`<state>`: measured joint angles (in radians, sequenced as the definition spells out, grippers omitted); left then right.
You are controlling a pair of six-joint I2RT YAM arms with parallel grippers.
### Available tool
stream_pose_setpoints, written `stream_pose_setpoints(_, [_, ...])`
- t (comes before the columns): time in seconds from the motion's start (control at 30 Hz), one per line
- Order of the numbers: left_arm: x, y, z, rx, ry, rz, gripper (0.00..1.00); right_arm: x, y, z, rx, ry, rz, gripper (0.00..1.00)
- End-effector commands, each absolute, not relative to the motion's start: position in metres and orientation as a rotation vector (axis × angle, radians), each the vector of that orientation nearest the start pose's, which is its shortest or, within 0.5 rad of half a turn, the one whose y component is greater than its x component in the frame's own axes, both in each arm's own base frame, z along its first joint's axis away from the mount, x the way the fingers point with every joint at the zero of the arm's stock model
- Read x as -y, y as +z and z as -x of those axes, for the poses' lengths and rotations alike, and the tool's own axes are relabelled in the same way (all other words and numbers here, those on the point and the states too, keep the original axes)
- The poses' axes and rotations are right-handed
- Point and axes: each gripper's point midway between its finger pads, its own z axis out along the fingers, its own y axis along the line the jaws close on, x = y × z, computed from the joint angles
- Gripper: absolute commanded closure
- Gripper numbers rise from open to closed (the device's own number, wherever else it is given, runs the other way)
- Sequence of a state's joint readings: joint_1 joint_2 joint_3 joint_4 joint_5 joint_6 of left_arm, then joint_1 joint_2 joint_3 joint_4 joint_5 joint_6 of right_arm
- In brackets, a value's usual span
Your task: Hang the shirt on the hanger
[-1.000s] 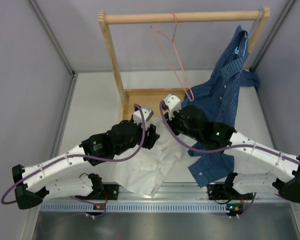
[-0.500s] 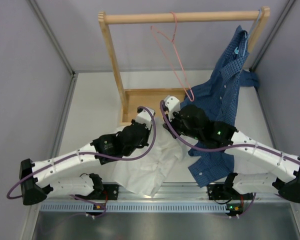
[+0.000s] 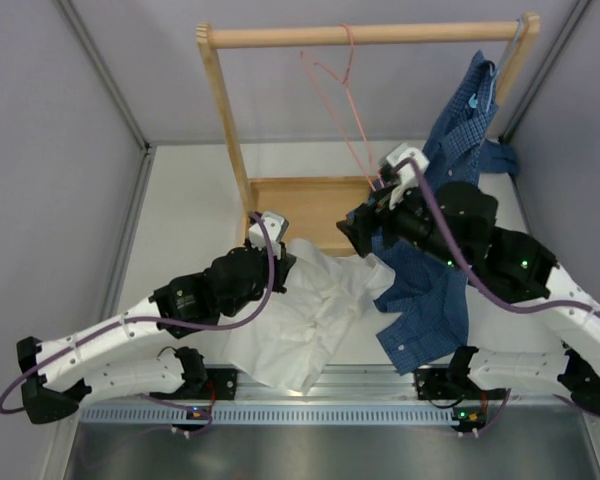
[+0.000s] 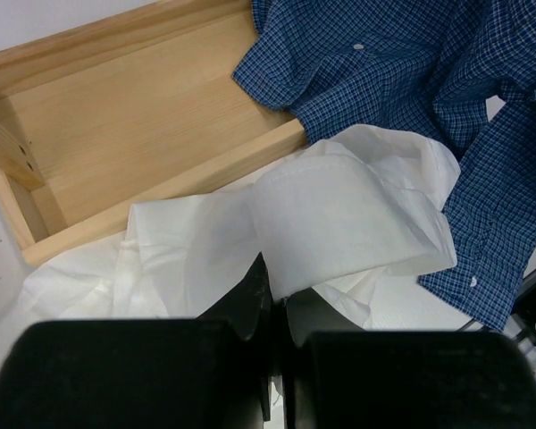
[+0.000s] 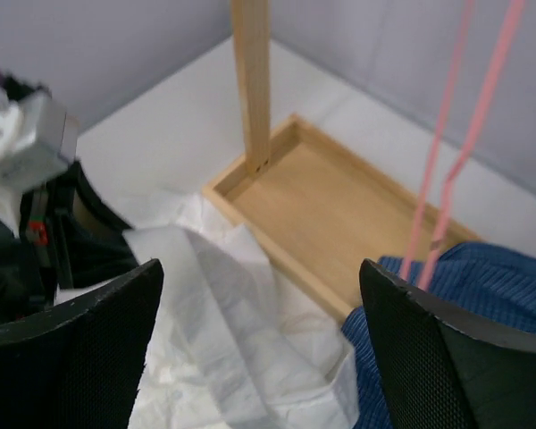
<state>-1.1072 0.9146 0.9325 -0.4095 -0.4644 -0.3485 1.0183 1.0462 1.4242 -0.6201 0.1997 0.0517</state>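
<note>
Below the rack (image 3: 360,35), the shirt (image 4: 339,214) is pinched by the left gripper (image 4: 272,295); the hanger (image 5: 451,152) should be steadied by the wide-spread right gripper (image 5: 259,308).

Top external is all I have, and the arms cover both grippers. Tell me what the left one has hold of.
Observer: In the left wrist view, the left gripper is shut on a fold of the shirt.
Operator: Now report the right one.
Observer: The right wrist view shows the right gripper wide open, with nothing between its fingers.
Operator: Give me the hanger's position from that camera.
Observer: The hanger hangs ahead of the open fingers, toward the right of that view. Its pink wires run down to the top edge of the blue shirt.
</note>
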Motion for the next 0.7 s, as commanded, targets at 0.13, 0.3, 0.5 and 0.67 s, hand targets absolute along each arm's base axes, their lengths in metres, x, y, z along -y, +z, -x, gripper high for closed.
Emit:
stream_pose_setpoints(0.13, [0.244, 0.269, -0.196, -1.882, -0.59, -0.325, 1.0, -0.19, 0.466, -0.255, -1.641, 0.193, 0.467, 0.08])
stream_pose_setpoints(0.3, [0.246, 0.265, -0.192, -1.889, -0.604, -0.359, 1.0, -0.207, 0.467, -0.297, -1.7, 0.338, 0.545, 0.17])
stream_pose_setpoints(0.5, [0.242, 0.263, -0.19, -1.884, -0.6, -0.363, 1.0, -0.229, 0.456, -0.334, -1.759, 0.349, 0.612, 0.35])
stream_pose_setpoints(0.67, [0.243, 0.261, -0.188, -1.887, -0.607, -0.379, 1.0, -0.234, 0.433, -0.352, -1.822, 0.38, 0.631, 0.52])
